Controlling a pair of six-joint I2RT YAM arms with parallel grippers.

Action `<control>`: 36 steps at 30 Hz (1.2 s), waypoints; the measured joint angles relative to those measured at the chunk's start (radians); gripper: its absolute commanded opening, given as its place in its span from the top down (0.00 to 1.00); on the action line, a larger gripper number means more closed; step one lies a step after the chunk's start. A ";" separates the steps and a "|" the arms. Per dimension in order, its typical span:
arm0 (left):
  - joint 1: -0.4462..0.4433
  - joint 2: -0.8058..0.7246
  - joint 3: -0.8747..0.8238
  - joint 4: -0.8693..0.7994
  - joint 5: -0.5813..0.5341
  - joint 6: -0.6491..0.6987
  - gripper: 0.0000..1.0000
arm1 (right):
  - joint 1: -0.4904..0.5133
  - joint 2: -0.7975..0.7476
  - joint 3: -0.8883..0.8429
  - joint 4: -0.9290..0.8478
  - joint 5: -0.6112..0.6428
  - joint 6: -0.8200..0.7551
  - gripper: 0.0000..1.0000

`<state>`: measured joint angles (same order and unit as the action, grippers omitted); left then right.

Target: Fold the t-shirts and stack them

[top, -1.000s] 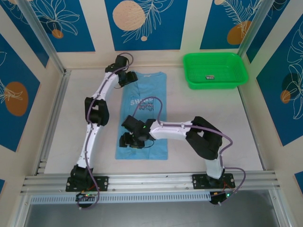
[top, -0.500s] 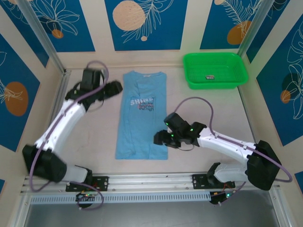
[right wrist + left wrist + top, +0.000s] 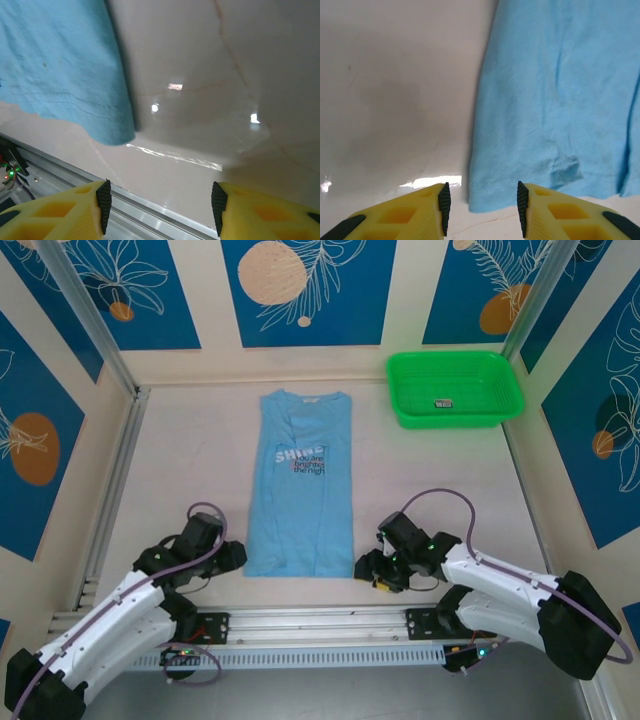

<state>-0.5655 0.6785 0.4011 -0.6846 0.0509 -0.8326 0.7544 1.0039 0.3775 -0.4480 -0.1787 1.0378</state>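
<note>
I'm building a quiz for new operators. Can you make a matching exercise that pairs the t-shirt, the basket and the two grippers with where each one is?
Things:
1. t-shirt
2. green basket
3. left gripper
4. right gripper

Places:
A. far right corner of the table
B. open, by the shirt's near right hem corner
C. laid flat in the middle
D. open, at the shirt's near left hem corner

Pairs: 1-C, 2-A, 3-D, 4-B

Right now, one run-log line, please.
t-shirt: lying flat | left gripper: open, at left hem corner | right gripper: open, beside right hem corner
</note>
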 measured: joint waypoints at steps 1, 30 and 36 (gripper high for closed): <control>0.000 0.010 -0.014 0.008 0.011 -0.004 0.59 | 0.005 0.015 0.000 0.022 -0.004 0.005 0.42; -0.001 0.286 -0.042 0.199 0.127 0.024 0.91 | 0.042 0.307 0.114 0.165 0.015 0.040 0.83; -0.001 0.311 -0.035 0.219 0.137 0.042 1.00 | 0.045 0.319 0.129 0.164 0.018 0.025 0.97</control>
<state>-0.5663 0.9897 0.3656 -0.4660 0.1875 -0.7902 0.7994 1.3231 0.5064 -0.2844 -0.1608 1.0626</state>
